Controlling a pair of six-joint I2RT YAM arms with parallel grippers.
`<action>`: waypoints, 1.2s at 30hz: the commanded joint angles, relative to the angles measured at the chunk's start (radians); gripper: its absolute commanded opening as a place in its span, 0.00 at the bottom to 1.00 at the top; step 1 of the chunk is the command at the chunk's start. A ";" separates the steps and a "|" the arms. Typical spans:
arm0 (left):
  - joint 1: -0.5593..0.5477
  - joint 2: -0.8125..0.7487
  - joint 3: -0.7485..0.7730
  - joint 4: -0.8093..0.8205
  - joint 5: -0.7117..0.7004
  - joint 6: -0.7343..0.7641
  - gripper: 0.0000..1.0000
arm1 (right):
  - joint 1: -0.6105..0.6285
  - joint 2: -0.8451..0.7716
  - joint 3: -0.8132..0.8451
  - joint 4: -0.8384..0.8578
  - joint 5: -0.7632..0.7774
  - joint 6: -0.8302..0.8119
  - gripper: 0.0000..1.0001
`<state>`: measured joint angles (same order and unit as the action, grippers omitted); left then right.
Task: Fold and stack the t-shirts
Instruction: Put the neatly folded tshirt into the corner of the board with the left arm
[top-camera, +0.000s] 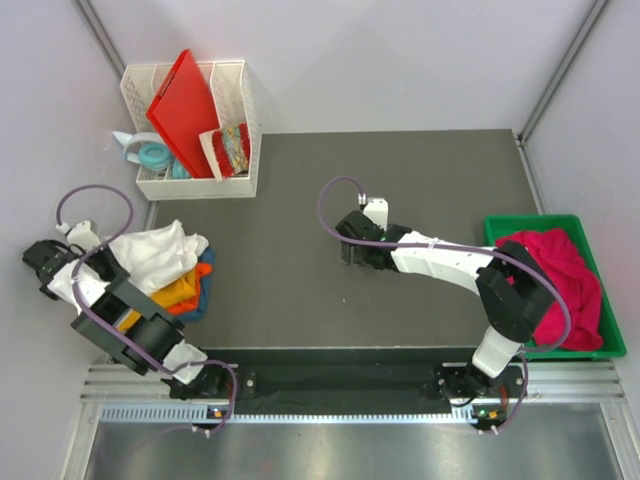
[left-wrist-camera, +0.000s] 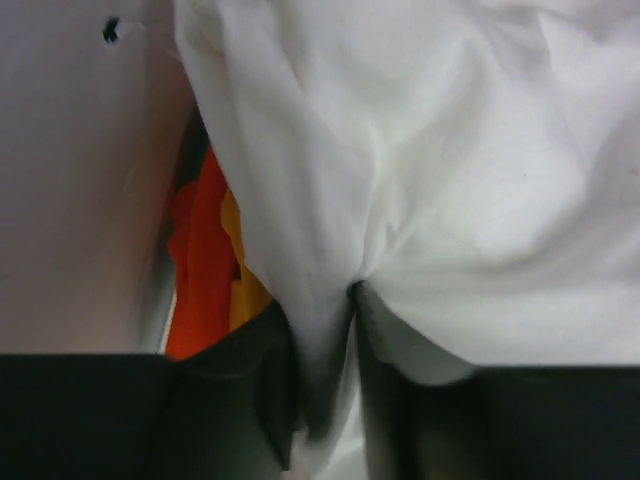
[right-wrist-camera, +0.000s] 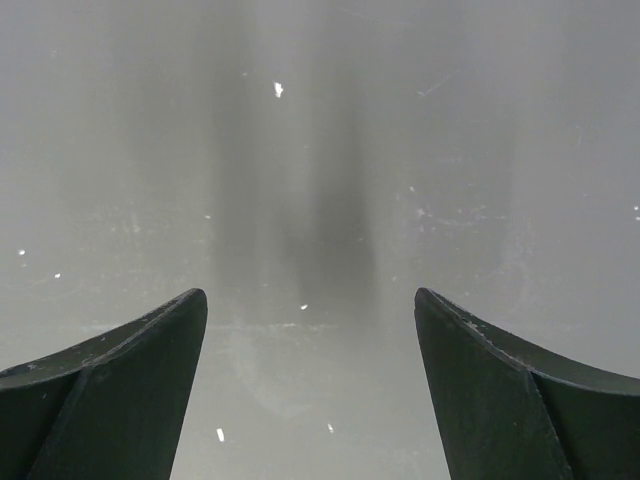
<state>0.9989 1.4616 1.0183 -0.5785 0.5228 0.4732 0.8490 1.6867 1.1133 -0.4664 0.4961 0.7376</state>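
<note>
The left hand (left-wrist-camera: 322, 300) is clenched on a fold of the white t-shirt (top-camera: 160, 250), which tops the yellow t-shirt (top-camera: 175, 291) at the tabletop's (top-camera: 300, 190) left edge. The right hand (right-wrist-camera: 308, 295) hangs released over the middle.

Table (top-camera: 300, 270): dark grey top, scuffed, with white flecks. Landmark: green bin (top-camera: 510, 226), standing at the right edge. Well left of the bin, at the opposite edge: pile of t-shirts (top-camera: 172, 292), white t-shirt (top-camera: 160, 250) uppermost, blue at the base. Left of the bin and farther back: white mesh organiser (top-camera: 190, 187) at the corner.
</note>
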 joint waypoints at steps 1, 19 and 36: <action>0.006 -0.104 0.077 0.014 0.087 0.012 0.45 | 0.022 0.014 0.052 0.014 0.018 0.008 0.84; -0.218 -0.280 0.016 -0.208 0.214 0.007 0.51 | 0.047 0.025 0.049 0.020 0.013 0.017 0.84; -0.276 -0.308 -0.093 -0.595 0.145 0.367 0.00 | 0.050 0.030 0.046 0.000 0.027 0.022 0.84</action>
<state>0.7238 1.2118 0.9588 -0.9779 0.6735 0.6548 0.8837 1.7069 1.1282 -0.4763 0.5003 0.7452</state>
